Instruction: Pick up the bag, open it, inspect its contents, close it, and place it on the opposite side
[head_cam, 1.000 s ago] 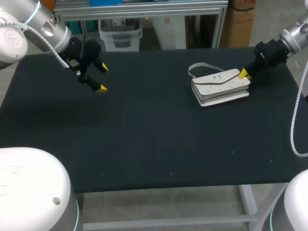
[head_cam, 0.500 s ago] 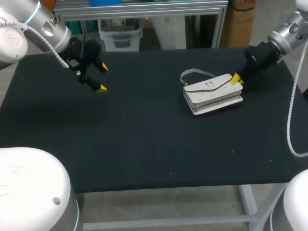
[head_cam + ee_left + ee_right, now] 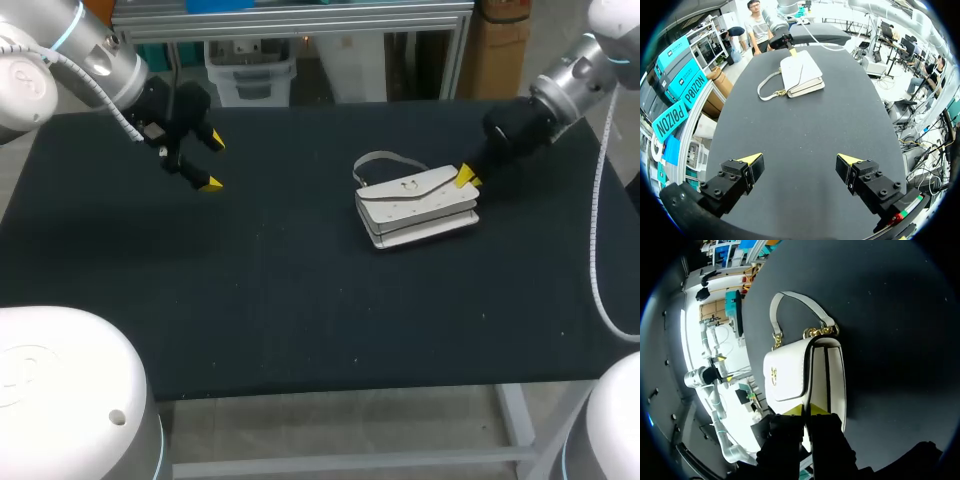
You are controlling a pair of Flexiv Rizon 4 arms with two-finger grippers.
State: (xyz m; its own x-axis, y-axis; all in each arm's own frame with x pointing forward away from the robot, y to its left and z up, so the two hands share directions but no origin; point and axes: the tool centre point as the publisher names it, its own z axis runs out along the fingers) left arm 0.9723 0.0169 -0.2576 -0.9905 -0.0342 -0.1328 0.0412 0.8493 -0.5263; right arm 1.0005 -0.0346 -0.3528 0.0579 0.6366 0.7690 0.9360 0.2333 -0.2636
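A white bag (image 3: 415, 205) with a curved strap (image 3: 378, 160) lies flat on the black table (image 3: 300, 310), right of the middle. My right gripper (image 3: 466, 178) is shut, and its yellow tips grip the bag's edge at its right end. In the right wrist view the bag (image 3: 802, 372) reaches ahead from the closed gripper (image 3: 806, 410), flap closed, strap (image 3: 797, 302) at its far end. My left gripper (image 3: 212, 162) hangs open over the table's back left, holding nothing. From the left wrist, the bag (image 3: 801, 74) lies far ahead of the open gripper (image 3: 800, 160), with my right gripper (image 3: 791, 50) behind it.
The black table top (image 3: 805, 130) between the left gripper and the bag is bare. The table's front edge (image 3: 330, 388) runs across the lower head view.
My right gripper has moved left across the table with its tips gripping the bag's edge, and the bag has slid left with it. The left arm has kept still.
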